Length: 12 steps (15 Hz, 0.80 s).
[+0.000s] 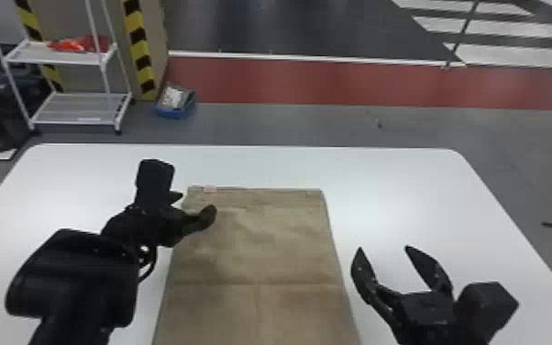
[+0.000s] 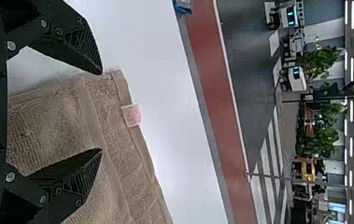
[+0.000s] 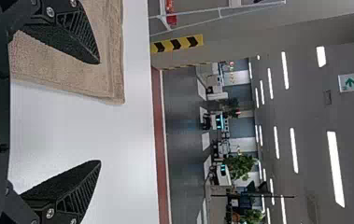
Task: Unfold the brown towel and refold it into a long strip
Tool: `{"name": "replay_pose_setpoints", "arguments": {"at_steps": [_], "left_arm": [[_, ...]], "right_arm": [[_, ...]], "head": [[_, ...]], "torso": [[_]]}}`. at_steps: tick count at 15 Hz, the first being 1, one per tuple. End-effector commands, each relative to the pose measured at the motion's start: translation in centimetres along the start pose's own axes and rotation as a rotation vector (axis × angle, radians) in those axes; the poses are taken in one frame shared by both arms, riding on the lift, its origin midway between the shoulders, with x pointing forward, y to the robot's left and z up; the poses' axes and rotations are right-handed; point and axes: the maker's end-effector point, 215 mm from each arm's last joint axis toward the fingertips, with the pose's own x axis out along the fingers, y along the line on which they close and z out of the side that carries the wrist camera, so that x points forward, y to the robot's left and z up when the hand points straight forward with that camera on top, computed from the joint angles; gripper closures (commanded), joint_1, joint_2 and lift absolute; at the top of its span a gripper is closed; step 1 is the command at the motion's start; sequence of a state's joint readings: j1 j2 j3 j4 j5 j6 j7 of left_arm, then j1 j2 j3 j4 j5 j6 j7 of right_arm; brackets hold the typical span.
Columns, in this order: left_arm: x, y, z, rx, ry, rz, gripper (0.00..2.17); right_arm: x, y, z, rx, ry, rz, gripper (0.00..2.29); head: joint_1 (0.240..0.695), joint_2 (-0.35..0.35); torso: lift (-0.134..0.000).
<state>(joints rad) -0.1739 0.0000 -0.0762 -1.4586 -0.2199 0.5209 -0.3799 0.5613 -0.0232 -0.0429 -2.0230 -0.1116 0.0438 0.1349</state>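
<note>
Of two grippers, both parted and empty, the right (image 1: 384, 248) is beside one brown towel (image 1: 261, 247), flat on one white table (image 1: 403, 183); the left (image 1: 197, 204) blocks part of its left edge. Beyond: one white rack (image 1: 78, 123), one blue box (image 1: 174, 113).

Brown towel (image 1: 261, 247): ribbed, rough terry cloth | Table (image 1: 389, 183): smooth, white, softly glossy top | Gripper fingers (image 3: 79, 35): matt black, ridged

Black arms (image 1: 75, 275) carry a looped cable (image 1: 153, 265), silvery screws (image 2: 10, 176) and ribbed, tapering fingers (image 2: 82, 43).
</note>
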Motion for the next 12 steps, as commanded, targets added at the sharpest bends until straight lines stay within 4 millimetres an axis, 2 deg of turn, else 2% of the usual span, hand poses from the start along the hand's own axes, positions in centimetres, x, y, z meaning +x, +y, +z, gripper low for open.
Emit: {"name": "replay_pose_setpoints", "arguments": {"at_steps": [1,4,8,9,12], "left_arm": [[0.3,0.6,-0.9,-0.013,0.017,0.012,0.35],[0.1,1.4,-1.2,-0.023,0.020,0.026,0.36],[-0.2,1.1,-1.9,-0.020,0.027,0.028,0.44],[-0.2,0.9,-2.0,-0.017,0.028,0.026,0.60],[-0.5,0.9,-2.0,-0.014,0.022,0.034,0.60]], "right_arm": [[0.2,-0.1,-0.3,0.000,0.005,0.000,0.13],[0.3,-0.1,-0.2,0.000,0.003,0.000,0.13],[0.4,0.0,-0.3,0.001,0.005,0.001,0.13],[0.4,0.0,-0.3,0.001,0.005,0.001,0.13],[0.4,-0.1,-0.4,-0.001,0.006,0.000,0.13]], "head": [[0.695,-0.089],[0.695,-0.080],[0.695,-0.070],[0.695,-0.070],[0.695,-0.071]], "torso": [[-0.118],[-0.118],[-0.118],[-0.118],[-0.118]]}}
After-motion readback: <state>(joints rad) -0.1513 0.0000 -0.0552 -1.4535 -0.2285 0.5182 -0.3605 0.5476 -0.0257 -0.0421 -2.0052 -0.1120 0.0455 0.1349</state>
